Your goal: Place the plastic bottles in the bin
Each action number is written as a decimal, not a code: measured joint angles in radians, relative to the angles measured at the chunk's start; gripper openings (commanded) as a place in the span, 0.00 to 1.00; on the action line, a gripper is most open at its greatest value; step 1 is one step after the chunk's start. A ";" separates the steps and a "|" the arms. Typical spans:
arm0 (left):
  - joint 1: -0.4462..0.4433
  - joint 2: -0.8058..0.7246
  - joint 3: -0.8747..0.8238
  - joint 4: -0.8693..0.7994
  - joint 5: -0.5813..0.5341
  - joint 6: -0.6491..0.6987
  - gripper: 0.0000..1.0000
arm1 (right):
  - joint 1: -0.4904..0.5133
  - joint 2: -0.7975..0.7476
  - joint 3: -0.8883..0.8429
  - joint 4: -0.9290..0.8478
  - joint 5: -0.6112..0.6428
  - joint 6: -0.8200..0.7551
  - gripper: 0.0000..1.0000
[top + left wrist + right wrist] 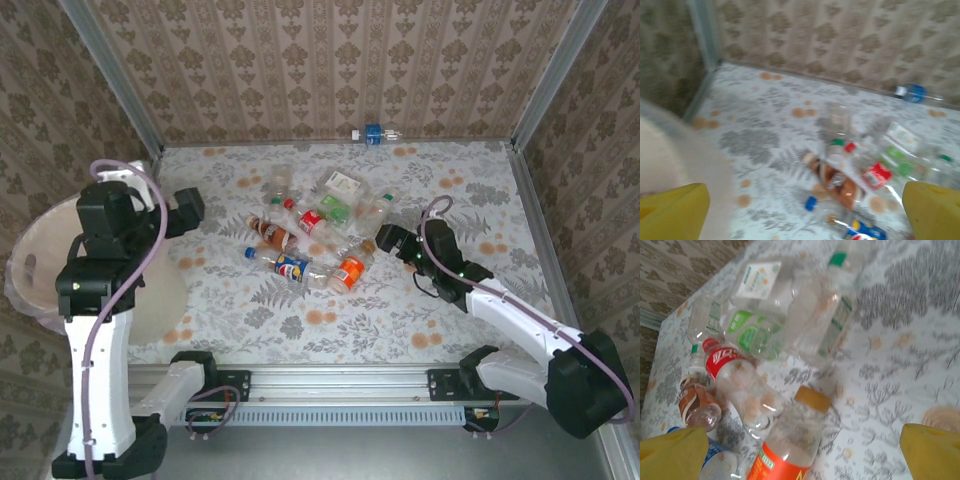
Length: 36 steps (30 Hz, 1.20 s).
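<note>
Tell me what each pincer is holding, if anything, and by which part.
Nothing is held: the left pincer, by the bin, and the right pincer, near the bottles, both stand open and empty.

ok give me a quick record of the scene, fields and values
bin: at the table's left edge
bottle pile: loose, mid table, none held
stray bottle: blue label, alone by the far wall
left gripper: open, empty, by the bin's rim, facing the bottle pile
right gripper: open, empty, at the pile's right side, near the orange-label bottle
task state: bottle pile not yet binned
</note>
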 measured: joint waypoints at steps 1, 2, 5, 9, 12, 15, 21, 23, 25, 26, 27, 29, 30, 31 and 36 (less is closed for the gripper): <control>-0.024 0.001 -0.014 0.025 0.016 -0.008 1.00 | 0.010 0.006 0.000 -0.011 -0.006 0.024 1.00; -0.052 0.003 -0.034 0.057 0.038 -0.017 1.00 | 0.023 0.012 0.000 -0.024 -0.014 0.048 1.00; -0.120 0.023 -0.095 0.151 0.094 -0.047 1.00 | 0.072 0.030 0.000 -0.056 -0.029 0.102 1.00; -0.181 0.075 -0.139 0.227 0.118 -0.068 1.00 | 0.125 0.065 0.001 -0.070 -0.047 0.172 1.00; -0.205 0.092 -0.156 0.250 0.118 -0.072 1.00 | 0.156 0.100 0.001 -0.066 -0.049 0.229 1.00; -0.213 0.090 -0.163 0.270 0.117 -0.072 1.00 | 0.186 0.137 0.002 -0.047 -0.048 0.273 1.00; -0.214 0.062 -0.181 0.293 0.093 -0.072 1.00 | 0.229 0.252 0.073 -0.040 -0.049 0.307 1.00; -0.214 0.050 -0.187 0.296 0.080 -0.072 1.00 | 0.230 0.285 0.099 -0.040 -0.050 0.311 1.00; -0.214 0.041 -0.194 0.298 0.067 -0.072 1.00 | 0.230 0.320 0.122 -0.042 -0.056 0.313 1.00; -0.214 0.039 -0.196 0.298 0.061 -0.072 1.00 | 0.230 0.340 0.132 -0.043 -0.063 0.314 1.00; -0.214 0.039 -0.198 0.298 0.054 -0.072 1.00 | 0.230 0.356 0.139 -0.044 -0.070 0.314 1.00; -0.214 0.039 -0.200 0.298 0.043 -0.072 1.00 | 0.230 0.396 0.161 -0.056 -0.083 0.315 1.00; -0.214 0.039 -0.201 0.298 0.039 -0.072 1.00 | 0.230 0.412 0.170 -0.068 -0.089 0.318 1.00; -0.214 0.039 -0.201 0.297 0.035 -0.072 1.00 | 0.230 0.425 0.177 -0.079 -0.093 0.322 1.00; -0.214 0.039 -0.201 0.297 0.011 -0.072 1.00 | 0.222 0.452 0.179 -0.104 -0.121 0.360 0.83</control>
